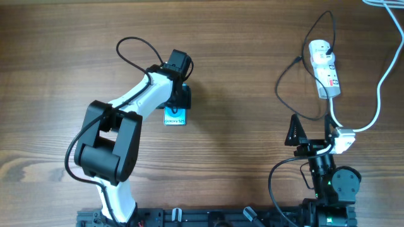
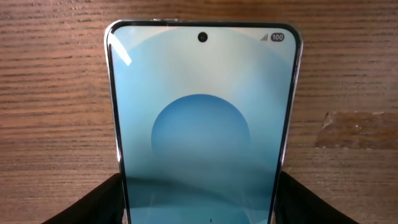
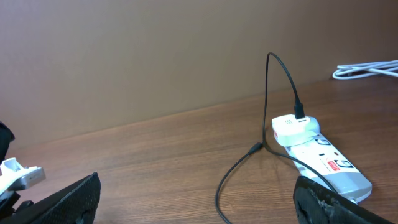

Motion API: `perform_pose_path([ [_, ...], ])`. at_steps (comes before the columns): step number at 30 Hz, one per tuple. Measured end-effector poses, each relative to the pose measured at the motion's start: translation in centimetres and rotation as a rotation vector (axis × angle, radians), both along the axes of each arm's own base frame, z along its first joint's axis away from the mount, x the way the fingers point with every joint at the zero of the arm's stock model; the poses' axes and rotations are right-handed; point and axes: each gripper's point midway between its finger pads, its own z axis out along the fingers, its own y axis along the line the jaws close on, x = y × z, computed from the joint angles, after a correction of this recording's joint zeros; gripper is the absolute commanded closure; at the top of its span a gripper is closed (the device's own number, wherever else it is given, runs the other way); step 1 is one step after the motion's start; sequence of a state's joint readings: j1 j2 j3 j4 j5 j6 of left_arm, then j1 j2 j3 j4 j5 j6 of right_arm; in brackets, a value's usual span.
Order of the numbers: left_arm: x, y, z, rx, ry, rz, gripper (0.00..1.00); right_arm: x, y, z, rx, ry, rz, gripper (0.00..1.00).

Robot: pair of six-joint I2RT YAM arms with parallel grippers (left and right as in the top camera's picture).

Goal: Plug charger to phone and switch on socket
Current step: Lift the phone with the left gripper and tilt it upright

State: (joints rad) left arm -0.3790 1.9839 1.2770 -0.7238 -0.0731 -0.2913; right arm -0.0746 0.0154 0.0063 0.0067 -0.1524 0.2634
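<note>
Place: looked to be a robot lab bench.
Fixtures: noted left arm (image 1: 107, 148) and right arm (image 1: 329, 180) rising from black rail (image 1: 208, 218) at table (image 1: 240, 57) edge.
Backdrop: noted plain brown wall (image 3: 124, 56).

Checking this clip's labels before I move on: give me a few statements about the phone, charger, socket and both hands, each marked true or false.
1. The left hand has its fingers against both long edges of the phone. True.
2. The charger is plugged into the phone. False: no cable reaches the phone; the charger lies looped on the table beside the socket.
3. The right hand grips the socket. False: it is open and apart from the socket.
4. A white adapter carrying the black cable sits in the socket. True.
5. The phone's screen is dark. False: it is lit blue.
</note>
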Motion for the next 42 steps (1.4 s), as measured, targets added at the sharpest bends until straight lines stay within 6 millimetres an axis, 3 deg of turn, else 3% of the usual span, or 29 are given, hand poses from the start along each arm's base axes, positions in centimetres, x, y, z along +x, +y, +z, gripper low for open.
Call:
perform_pose_path([
  [10,-1.5,-1.1,0.5,-0.076,0.064,0.026,0.37,0.0,0.0,0.0,0.0,0.0,0.0,0.0],
  [17,-2.7,-1.8,2.8,-0.143,0.089,0.071,0.38,0.0,0.0,0.0,0.0,0.0,0.0,0.0],
  [24,-3.5,-3.6,4.4,-0.258,0.133,0.109,0.38,0.0,0.0,0.0,0.0,0.0,0.0,0.0],
  [42,-6.8,-8.0,6.5,-0.532,0.338,0.136,0.39,0.0,0.0,0.0,0.0,0.0,0.0,0.0],
])
